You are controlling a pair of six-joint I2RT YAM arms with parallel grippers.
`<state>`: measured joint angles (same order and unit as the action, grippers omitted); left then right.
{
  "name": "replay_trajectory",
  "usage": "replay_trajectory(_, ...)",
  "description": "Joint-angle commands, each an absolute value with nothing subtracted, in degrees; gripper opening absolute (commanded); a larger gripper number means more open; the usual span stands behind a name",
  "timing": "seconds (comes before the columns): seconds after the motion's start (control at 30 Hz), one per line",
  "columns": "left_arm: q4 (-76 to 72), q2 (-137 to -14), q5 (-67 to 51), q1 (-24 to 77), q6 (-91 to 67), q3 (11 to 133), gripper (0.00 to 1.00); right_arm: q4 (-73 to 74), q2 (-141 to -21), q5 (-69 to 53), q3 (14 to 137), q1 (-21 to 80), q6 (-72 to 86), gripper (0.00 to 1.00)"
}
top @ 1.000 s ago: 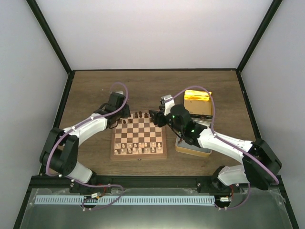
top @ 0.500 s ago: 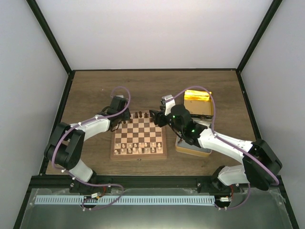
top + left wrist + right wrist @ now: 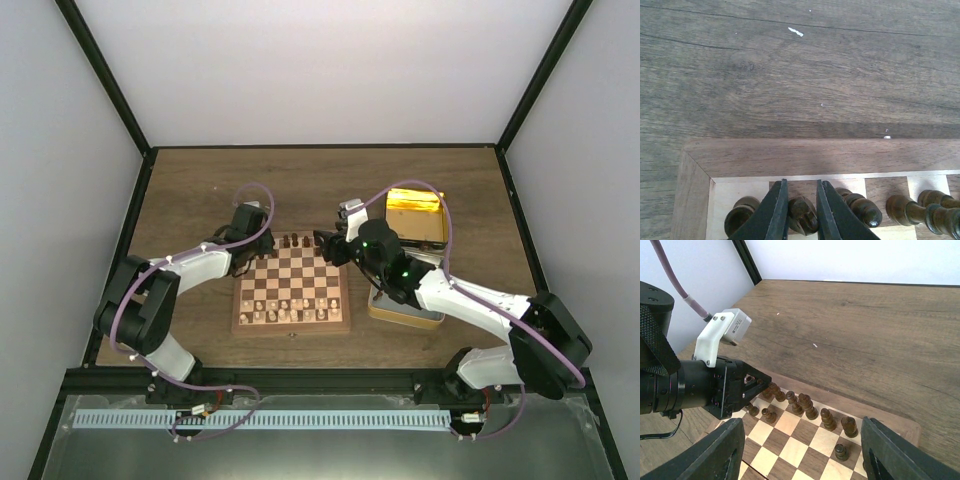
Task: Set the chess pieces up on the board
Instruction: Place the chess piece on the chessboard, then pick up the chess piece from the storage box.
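Note:
The board (image 3: pixel 290 328) lies in the middle of the table. Dark chess pieces (image 3: pixel 291 243) line its far row, and a few dark pawns (image 3: pixel 841 452) stand one row nearer. My left gripper (image 3: pixel 801 185) is at the board's far-left corner, shut on a dark knight (image 3: pixel 802 216) that stands between a rook (image 3: pixel 741 216) and a bishop (image 3: pixel 861 208). The right wrist view shows that same left gripper (image 3: pixel 747 385) low over the corner. My right gripper (image 3: pixel 801 440) hangs open above the far right part of the board, holding nothing.
Pale chessmen (image 3: pixel 285 310) fill the board's near rows. A gold tin (image 3: pixel 415 215) sits at the far right, and a second shallow tin (image 3: pixel 405 315) lies right of the board under my right arm. Black frame posts edge the table.
The left arm's elbow shifted slightly to the right and its gripper settled at the board's far-left corner. The right arm has not moved.

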<state>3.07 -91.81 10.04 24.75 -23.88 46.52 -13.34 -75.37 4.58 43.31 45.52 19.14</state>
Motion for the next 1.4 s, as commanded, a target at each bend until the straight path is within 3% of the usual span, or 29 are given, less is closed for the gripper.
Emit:
replay_trajectory(0.0,3.06,-91.40,9.62,24.87,-24.36,46.53,0.17,-13.63,-74.60,5.36,43.61,45.18,19.58,0.65)
replay_trajectory(0.13,5.14,-89.83,10.01,24.87,-24.18,48.06,0.27,-13.48,-74.40,5.44,43.87,45.17,19.86,0.65)
replay_trajectory(0.43,8.51,-83.69,10.41,24.87,-24.73,50.30,0.31,-12.93,-72.49,13.90,43.77,44.92,21.85,0.65)
replay_trajectory(0.6,10.71,-77.03,9.50,24.87,-24.60,51.27,0.37,1.02,-73.27,16.42,47.64,40.24,28.87,0.62)
replay_trajectory(0.83,9.92,-65.96,6.95,24.74,-21.74,49.15,0.47,22.39,-73.71,10.98,47.26,27.65,40.49,0.45)
replay_trajectory(1.1,5.52,-61.56,-0.07,24.70,-21.66,47.01,0.50,17.36,-76.35,4.32,39.78,21.92,35.68,0.42)
replay_trajectory(1.37,5.28,-60.84,-1.29,24.70,-21.62,45.75,0.51,16.22,-87.81,2.77,43.72,21.36,29.50,0.45)
